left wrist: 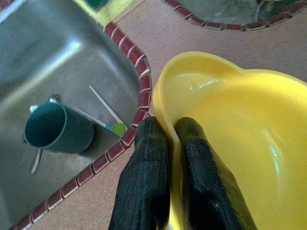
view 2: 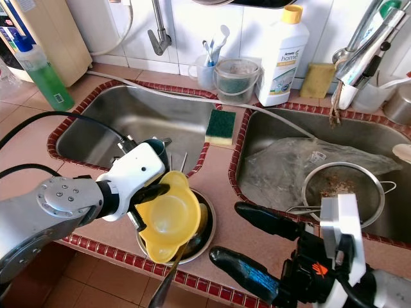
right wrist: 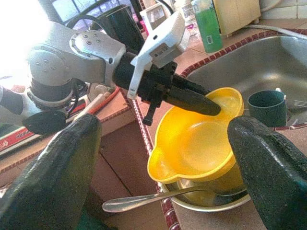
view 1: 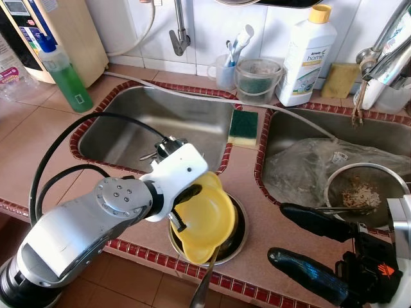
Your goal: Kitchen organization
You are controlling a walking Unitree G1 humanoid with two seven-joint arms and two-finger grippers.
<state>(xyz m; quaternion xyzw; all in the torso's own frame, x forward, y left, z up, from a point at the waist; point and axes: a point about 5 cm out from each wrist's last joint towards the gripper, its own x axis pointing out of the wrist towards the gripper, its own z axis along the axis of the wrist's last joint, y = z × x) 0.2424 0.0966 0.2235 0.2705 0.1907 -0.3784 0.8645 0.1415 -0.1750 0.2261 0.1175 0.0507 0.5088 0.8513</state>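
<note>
Left wrist view puts it plainly: the left gripper point(left wrist: 170, 139) has its 2 black fingers pinched on the rim of a yellow bowl point(left wrist: 240, 139), 1 finger inside and 1 outside. From the head cameras that bowl point(view 1: 204, 221) hangs tilted over a steel bowl point(view 1: 235, 247) standing on the tiled counter point(view 1: 257, 212) in front of the left sink, and a spoon point(view 1: 204, 282) leans out of the steel bowl toward the counter edge; whether the yellow bowl touches the steel one is hard to tell. In the left sink point(view 1: 128, 128) stands a dark green cup point(left wrist: 57, 129) with some cutlery beside it. A green-and-yellow sponge point(view 1: 243, 127) lies on the divider. The right gripper point(view 1: 308, 247) hovers well above the counter just beside the bowls, fingers spread wide and holding nothing. In the right sink point(view 2: 379, 138) sits a metal strainer point(view 2: 343, 186) on crumpled plastic.
</note>
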